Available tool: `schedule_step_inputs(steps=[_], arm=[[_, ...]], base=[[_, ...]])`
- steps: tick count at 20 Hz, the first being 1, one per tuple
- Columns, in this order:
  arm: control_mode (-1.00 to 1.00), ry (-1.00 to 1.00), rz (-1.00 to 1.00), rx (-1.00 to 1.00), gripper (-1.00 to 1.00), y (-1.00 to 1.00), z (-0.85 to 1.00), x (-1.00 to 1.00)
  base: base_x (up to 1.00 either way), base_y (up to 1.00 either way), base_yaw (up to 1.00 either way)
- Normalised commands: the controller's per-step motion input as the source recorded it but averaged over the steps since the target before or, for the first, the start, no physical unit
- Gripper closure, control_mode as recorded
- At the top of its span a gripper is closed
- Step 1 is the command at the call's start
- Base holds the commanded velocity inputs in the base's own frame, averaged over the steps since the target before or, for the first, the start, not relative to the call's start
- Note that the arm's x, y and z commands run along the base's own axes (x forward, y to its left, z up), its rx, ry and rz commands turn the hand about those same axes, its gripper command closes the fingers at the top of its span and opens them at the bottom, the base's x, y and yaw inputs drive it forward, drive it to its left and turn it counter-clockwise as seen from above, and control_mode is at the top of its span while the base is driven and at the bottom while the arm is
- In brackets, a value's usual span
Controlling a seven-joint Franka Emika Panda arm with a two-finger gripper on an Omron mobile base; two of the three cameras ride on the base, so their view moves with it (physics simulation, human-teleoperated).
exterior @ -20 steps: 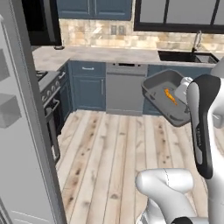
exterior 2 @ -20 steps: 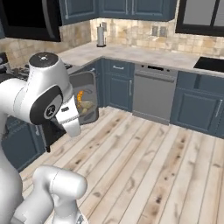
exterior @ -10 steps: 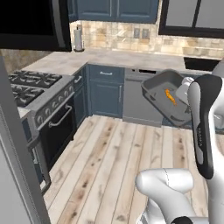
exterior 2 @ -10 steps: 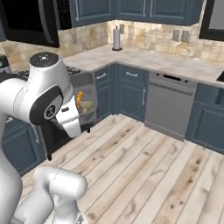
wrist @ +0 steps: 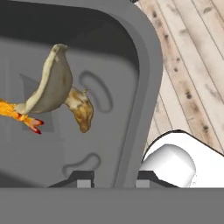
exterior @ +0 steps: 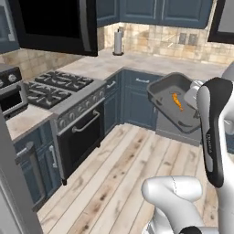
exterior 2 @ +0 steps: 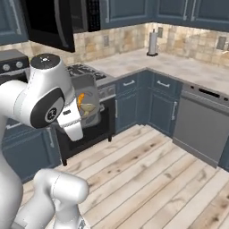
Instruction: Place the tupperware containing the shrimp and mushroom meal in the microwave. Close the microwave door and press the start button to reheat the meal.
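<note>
- the gripper [wrist: 109, 180] is clamped on the rim of the tub [wrist: 144, 78], one tip inside the wall and one outside, seen in the hand view.
- the tub [exterior: 176, 107] hangs in the air over the floor [exterior: 119, 178], tilted, in front of the lower cabinets and off to the right of the stove [exterior: 55, 89].
- the shrimp [exterior: 178, 101] and a mushroom [wrist: 52, 83] lie loose inside it.
- the microwave [exterior: 55, 23] sits up high over the stove, its door [exterior 2: 49, 22] swung open; the tub is well below and apart from it.
- risk: a one-edge grip on a tilted tub could let it pivot or slip, spilling the food on the way up.
- risk: the raised tub or the arm could knock the open door or the cavity edge if the approach is not square.
</note>
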Motion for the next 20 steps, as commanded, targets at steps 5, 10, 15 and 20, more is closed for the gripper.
schedule_step_inputs(steps=[5,10,15,20], arm=[[1.0,0.0,0.0,0.0,1.0,0.0,0.0,0.0],[1.0,0.0,0.0,0.0,1.0,0.0,0.0,0.0],[1.0,0.0,0.0,0.0,1.0,0.0,0.0,0.0],[1.0,0.0,0.0,0.0,1.0,0.0,0.0,0.0]], base=[[0.29,-0.41,0.41],[0.36,-0.44,0.41],[0.34,-0.46,0.41],[0.25,-0.54,0.34]])
